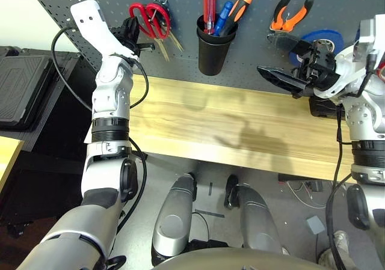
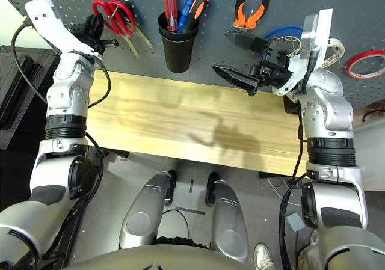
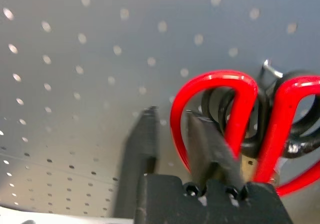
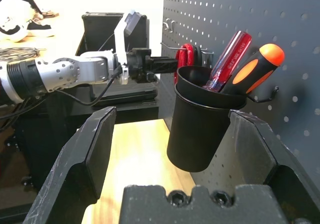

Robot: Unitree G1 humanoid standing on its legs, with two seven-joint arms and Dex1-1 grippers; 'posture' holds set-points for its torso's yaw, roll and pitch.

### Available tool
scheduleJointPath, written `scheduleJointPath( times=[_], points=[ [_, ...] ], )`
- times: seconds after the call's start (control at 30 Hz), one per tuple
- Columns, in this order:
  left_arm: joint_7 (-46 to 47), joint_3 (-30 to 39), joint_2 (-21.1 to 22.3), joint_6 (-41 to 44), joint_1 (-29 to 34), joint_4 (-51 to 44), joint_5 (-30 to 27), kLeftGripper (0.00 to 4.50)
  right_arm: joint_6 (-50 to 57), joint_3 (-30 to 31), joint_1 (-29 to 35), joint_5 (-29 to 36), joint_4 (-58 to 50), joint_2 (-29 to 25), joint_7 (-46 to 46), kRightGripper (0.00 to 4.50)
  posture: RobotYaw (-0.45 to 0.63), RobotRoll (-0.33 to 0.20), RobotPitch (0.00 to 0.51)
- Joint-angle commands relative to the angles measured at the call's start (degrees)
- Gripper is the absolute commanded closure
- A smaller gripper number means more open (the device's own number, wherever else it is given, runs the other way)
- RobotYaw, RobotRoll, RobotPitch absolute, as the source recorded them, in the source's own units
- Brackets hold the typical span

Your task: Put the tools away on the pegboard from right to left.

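The red-handled scissors hang on a hook of the dark grey pegboard, with black-handled scissors behind them. My left gripper is raised against the board just left of their handles. It is open, with nothing in the narrow gap, and one finger lies against the red loop. The red-handled screwdriver stands in the black cup. The orange-and-black pliers hang to the right, and the red tape ring hangs at the far right. My right gripper hovers wide open and empty below the pliers.
An orange-handled screwdriver and a blue one share the cup. Blue tape and white tape hang behind my right wrist. The wooden tabletop runs below the board. A black case lies off the table's left end.
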Motion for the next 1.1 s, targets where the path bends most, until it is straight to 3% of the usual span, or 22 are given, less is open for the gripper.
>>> scheduleJointPath(
  times=[0.03,0.17,0.2,0.43,0.67,1.1],
  points=[
    [-2.1,-1.0,0.3,2.8,5.7,-6.3,-0.4,1.59,-0.3,-0.8,1.6,0.7,-1.6,0.5,-0.2,0.00,0.23,0.000,0.207],
    [-2.6,-0.6,1.0,7.2,12.8,-15.3,-1.6,0.12,-0.7,-1.0,2.4,0.7,-1.6,1.1,-0.6,0.00,0.24,0.000,0.202],
    [-2.7,-0.4,1.1,8.2,14.2,-17.1,-1.9,0.02,-0.7,-1.0,2.6,0.6,-1.6,1.2,-0.8,0.00,0.24,0.000,0.201],
    [-2.8,-0.2,2.2,11.5,28.4,-28.8,-1.2,0.02,-4.0,-1.8,7.0,-4.3,1.7,2.4,-7.9,0.00,0.25,0.000,0.192],
    [-1.5,1.0,3.0,6.5,35.7,-29.3,2.0,0.02,-9.7,-5.4,12.5,-12.1,5.5,5.1,-24.8,0.00,0.24,0.000,0.192],
    [-1.2,3.7,5.0,-5.6,35.9,-16.7,5.1,0.02,-22.5,-10.8,16.5,-24.9,16.2,10.7,-54.9,0.00,0.18,0.000,0.187]
  ],
)
